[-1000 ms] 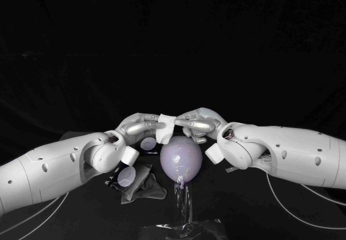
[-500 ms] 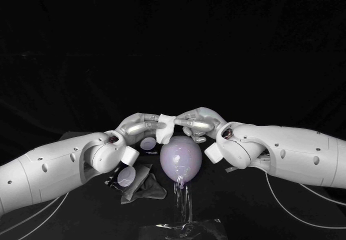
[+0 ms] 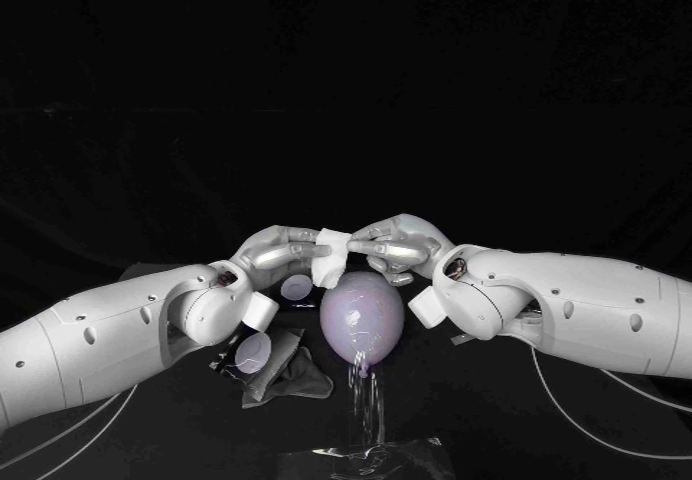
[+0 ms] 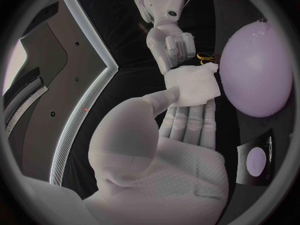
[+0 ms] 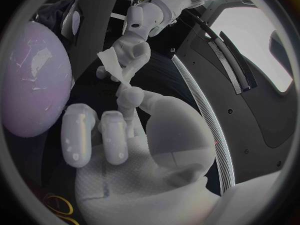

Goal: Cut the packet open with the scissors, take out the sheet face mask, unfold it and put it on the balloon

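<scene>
The white sheet mask [image 3: 329,256], still folded, hangs just above the far end of the pale purple balloon [image 3: 361,318]. My left hand [image 3: 274,250] pinches it from one side and my right hand [image 3: 395,244] holds its other edge. The left wrist view has the mask [image 4: 195,85] between my thumb and fingers, the right hand [image 4: 169,42] touching it, and the balloon [image 4: 256,70] beside it. In the right wrist view a strip of mask [image 5: 112,64] runs from the left hand [image 5: 132,50] towards my right hand [image 5: 106,135], with the balloon [image 5: 34,85] close by.
The cut dark packet [image 3: 274,362] with a lavender round print lies left of the balloon, and a second such piece [image 3: 296,288] sits behind it. Crumpled clear film [image 3: 368,460] lies at the table's near edge. Yellow scissors handles [image 5: 58,205] lie near the balloon.
</scene>
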